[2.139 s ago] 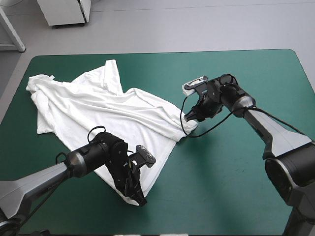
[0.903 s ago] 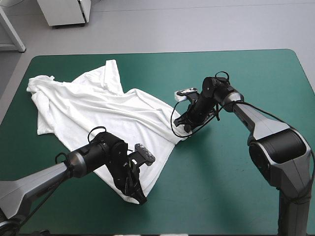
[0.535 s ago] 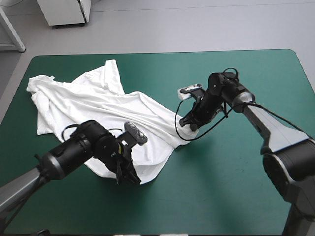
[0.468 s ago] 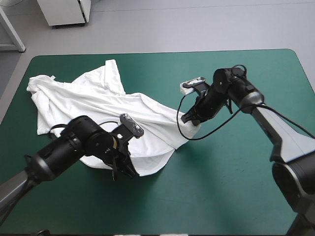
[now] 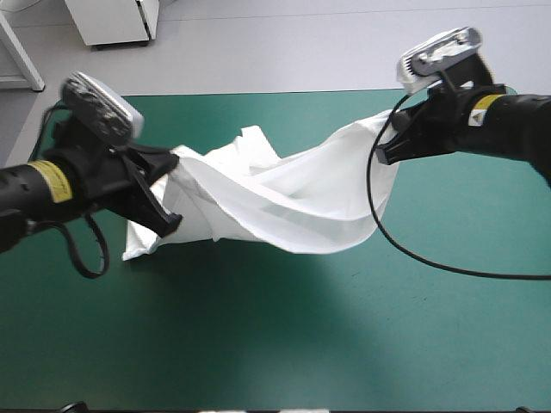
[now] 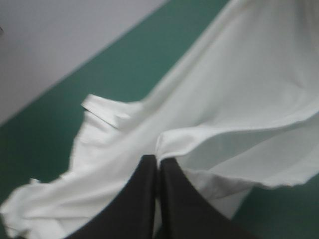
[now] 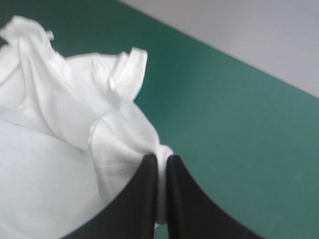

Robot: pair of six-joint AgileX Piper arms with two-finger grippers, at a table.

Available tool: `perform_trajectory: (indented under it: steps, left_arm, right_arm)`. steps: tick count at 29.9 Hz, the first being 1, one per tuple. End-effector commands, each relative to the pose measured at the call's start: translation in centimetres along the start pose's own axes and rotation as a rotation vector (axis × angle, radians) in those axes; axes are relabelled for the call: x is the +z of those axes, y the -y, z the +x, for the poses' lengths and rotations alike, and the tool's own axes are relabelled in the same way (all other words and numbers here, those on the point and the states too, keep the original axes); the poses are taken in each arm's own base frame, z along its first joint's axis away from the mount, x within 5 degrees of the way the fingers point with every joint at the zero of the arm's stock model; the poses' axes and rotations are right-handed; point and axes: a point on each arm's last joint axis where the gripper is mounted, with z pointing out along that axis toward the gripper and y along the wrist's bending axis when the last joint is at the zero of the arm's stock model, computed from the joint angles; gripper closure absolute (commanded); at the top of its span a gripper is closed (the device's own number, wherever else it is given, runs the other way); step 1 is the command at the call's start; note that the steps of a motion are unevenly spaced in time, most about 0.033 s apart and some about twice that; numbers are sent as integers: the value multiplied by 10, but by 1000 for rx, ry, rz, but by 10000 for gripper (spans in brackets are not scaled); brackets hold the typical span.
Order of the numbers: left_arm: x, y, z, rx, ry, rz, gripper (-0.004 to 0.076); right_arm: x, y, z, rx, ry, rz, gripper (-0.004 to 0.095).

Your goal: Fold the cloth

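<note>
Step in hand, by judgement: lifting to spread. White short-sleeved fabric T-shirt (image 5: pixel 284 202) slung between both arms above teal-green table cover (image 5: pixel 344 344). Left gripper (image 6: pixel 158 162) and right gripper (image 7: pixel 162 158) each pinching a cloth edge. Next move probably needs pulling taut, then lowering flat.

Matt cloth T-shirt (image 5: pixel 284 202), smooth teal-green cover (image 5: pixel 344 344)

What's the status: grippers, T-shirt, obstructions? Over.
Left gripper shut on T-shirt. Right gripper likewise. T-shirt raised, sagging between them. No obstruction seen.
</note>
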Motion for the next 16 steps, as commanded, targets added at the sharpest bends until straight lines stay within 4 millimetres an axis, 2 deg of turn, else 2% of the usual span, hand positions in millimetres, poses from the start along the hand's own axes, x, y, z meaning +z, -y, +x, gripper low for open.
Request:
perform_trajectory:
  steps: [1, 8, 11, 16]
  left_arm:
    - [-53, -15, -18, 29, 158, -87, 733]
    - [-132, -34, -44, 118, 529, -241, 733]
    - [-150, -37, -52, 157, 651, -292, 733]
    - [-162, -38, -68, 245, 857, -388, 733]
  right_arm:
    - [-61, 2, -16, -2, 236, 77, 923]
    - [-147, -2, -36, -21, 609, 137, 923]
    - [-172, -3, -39, -28, 706, 159, 923]
    - [-200, -4, -44, -48, 866, 187, 923]
